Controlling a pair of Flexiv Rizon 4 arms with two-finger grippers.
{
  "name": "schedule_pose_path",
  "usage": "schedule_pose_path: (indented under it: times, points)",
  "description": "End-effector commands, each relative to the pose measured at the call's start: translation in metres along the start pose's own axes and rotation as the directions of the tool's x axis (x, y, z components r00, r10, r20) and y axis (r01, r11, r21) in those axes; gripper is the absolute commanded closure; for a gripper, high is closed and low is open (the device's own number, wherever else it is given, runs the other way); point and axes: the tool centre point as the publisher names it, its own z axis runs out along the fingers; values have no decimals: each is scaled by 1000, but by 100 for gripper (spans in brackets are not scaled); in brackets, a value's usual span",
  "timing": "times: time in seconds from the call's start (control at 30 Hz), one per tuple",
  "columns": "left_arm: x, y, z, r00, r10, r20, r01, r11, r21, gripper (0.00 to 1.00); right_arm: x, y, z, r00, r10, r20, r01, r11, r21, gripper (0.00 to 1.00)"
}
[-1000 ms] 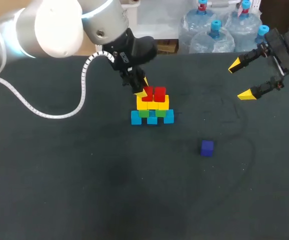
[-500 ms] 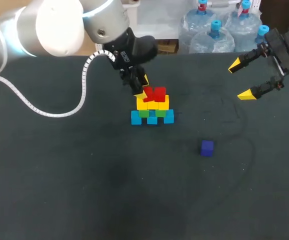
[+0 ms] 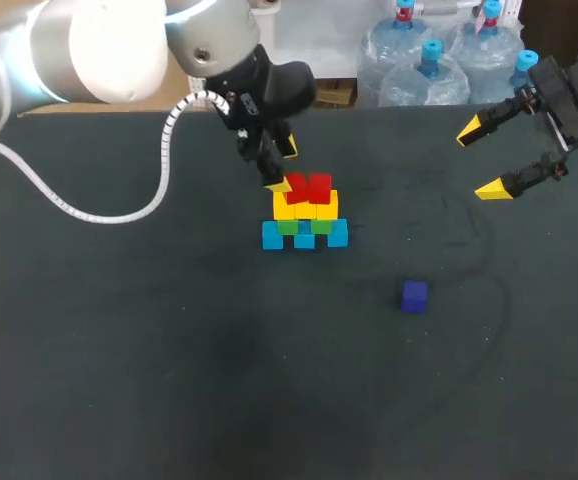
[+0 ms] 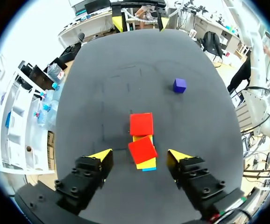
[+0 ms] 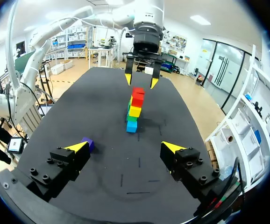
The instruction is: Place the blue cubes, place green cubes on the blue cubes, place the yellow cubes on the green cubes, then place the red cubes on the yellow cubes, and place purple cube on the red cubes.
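Left claw (image 3: 282,166) and right claw (image 3: 480,159), fingers of each wide apart.

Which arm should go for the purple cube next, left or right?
Right, probably. The purple cube lies to the right of the stack, nearer the open, empty right tool. The left tool, also open, hovers just above the stack's top, farther from the cube.

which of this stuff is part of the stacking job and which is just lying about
Job: blue cubes, green cubes, yellow cubes, red cubes, purple cube.
Just lying about: faint scuff marks.
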Motion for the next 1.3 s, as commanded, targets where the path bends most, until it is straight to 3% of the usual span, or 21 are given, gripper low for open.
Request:
schedule_pose_path:
  times: [0.03, 0.1, 0.2, 1.3]
  points:
    - [5, -8, -9, 1000, -2, 0, 2, 1000, -18, 54, 0, -1, 1, 1000, -1, 1, 1, 1000, 0, 0]
    - [8, -9, -12, 1000, -6, 1, 6, 1000, -26, 60, 0, -1, 1, 1000, -1, 1, 1, 1000, 0, 0]
    - [11, -11, -16, 1000, -5, 7, 5, 999, -41, 100, 0, -1, 1, 1000, -1, 1, 1, 1000, 0, 0]
    - [24, -11, 7, 1000, -23, 20, 23, 1000, -4, 100, 0, -1, 1, 1000, -1, 1, 1, 1000, 0, 0]
